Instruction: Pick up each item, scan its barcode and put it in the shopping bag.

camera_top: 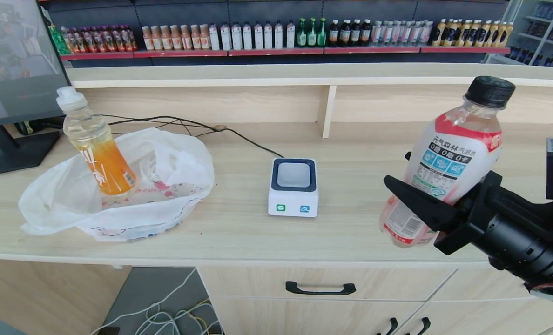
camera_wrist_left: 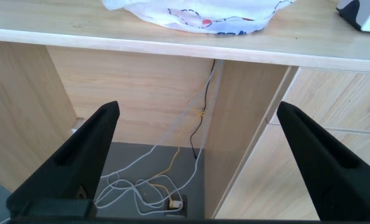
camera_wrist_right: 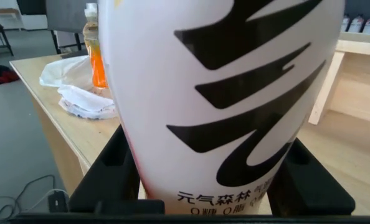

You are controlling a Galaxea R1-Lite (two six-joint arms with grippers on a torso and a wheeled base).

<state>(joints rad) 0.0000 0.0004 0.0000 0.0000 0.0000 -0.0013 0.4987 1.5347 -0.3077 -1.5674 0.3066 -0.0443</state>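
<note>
Pink-labelled clear plastic bottle [camera_top: 453, 158], black cap [camera_top: 490, 90], tilted, aloft.
Right gripper [camera_top: 397, 168] clamped on it; left gripper [camera_wrist_left: 199, 112] wide open, empty.

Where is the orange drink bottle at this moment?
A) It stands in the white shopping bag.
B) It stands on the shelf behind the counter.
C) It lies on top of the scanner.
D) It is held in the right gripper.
A: the orange drink bottle stands tilted in the white shopping bag; the right gripper holds a different, black-capped bottle.

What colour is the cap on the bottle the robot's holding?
Black. The cap on the bottle shows best in the head view.
</note>
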